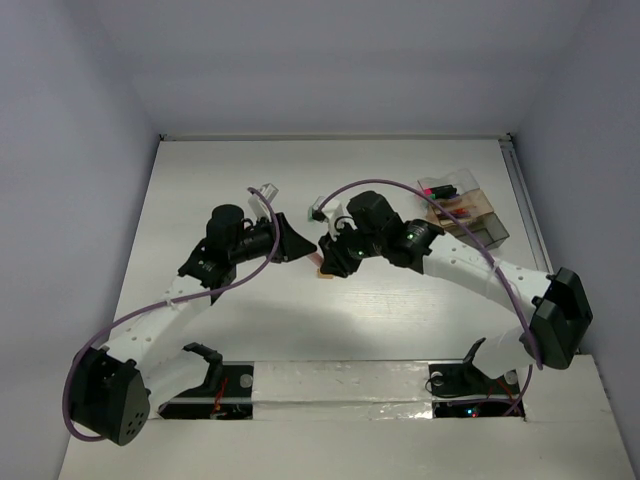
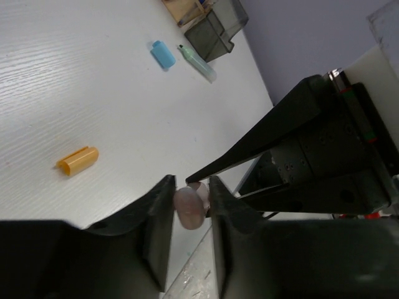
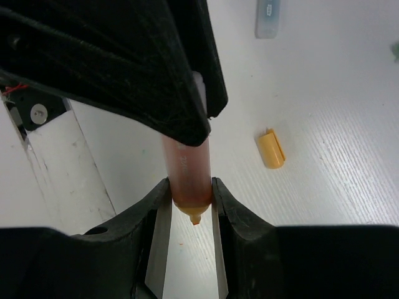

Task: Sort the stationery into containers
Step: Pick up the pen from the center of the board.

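Note:
An uncapped orange highlighter (image 3: 186,168) is held between both grippers at mid-table, above the surface. My right gripper (image 3: 189,187) is shut on its body near the bare tip (image 3: 194,219). My left gripper (image 2: 190,184) is shut on its rounded other end (image 2: 189,207). In the top view the left gripper (image 1: 300,243) and the right gripper (image 1: 328,258) meet nose to nose. The loose orange cap (image 3: 271,148) lies on the table and shows in the left wrist view too (image 2: 78,160). The clear compartment box (image 1: 465,210) stands at the back right with items in it.
A small blue highlighter cap and a pale green highlighter (image 2: 197,62) lie on the table near the box's dark end (image 2: 215,28). A pale blue item (image 3: 268,18) lies beyond the orange cap. The raised white strip (image 1: 340,385) runs along the near edge.

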You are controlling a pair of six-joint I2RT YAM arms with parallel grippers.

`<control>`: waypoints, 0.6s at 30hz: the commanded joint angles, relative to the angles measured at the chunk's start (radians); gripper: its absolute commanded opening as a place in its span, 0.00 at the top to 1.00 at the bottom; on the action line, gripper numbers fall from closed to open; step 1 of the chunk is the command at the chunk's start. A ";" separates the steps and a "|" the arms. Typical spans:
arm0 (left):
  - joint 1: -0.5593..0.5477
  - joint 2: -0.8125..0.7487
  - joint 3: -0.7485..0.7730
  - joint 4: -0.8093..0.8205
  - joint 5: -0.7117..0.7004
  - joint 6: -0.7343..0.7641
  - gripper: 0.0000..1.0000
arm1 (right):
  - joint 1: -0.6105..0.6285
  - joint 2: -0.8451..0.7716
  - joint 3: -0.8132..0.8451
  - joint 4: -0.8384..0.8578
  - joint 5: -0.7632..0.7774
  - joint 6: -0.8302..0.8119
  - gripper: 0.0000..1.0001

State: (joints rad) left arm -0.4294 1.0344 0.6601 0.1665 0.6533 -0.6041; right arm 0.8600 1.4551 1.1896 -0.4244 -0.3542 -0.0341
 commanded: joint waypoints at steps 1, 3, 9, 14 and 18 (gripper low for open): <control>0.006 0.009 -0.023 0.099 0.063 -0.026 0.83 | 0.020 0.001 0.059 0.010 0.036 -0.067 0.86; 0.006 0.010 -0.024 0.105 0.071 -0.033 0.92 | 0.030 0.004 0.062 0.000 0.050 -0.085 0.86; 0.006 -0.007 -0.011 0.085 0.083 -0.020 1.00 | 0.030 -0.025 0.035 0.052 0.138 -0.089 0.87; 0.038 -0.083 -0.028 0.111 0.037 -0.043 1.00 | 0.030 -0.078 -0.004 0.151 0.245 -0.033 0.30; 0.060 -0.171 -0.045 0.159 -0.064 -0.080 1.00 | 0.021 -0.168 -0.076 0.265 0.227 0.069 0.03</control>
State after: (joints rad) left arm -0.3870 0.9337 0.6235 0.2237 0.6506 -0.6537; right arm 0.8837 1.3750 1.1465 -0.3237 -0.1589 -0.0483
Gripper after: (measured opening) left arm 0.163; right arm 0.937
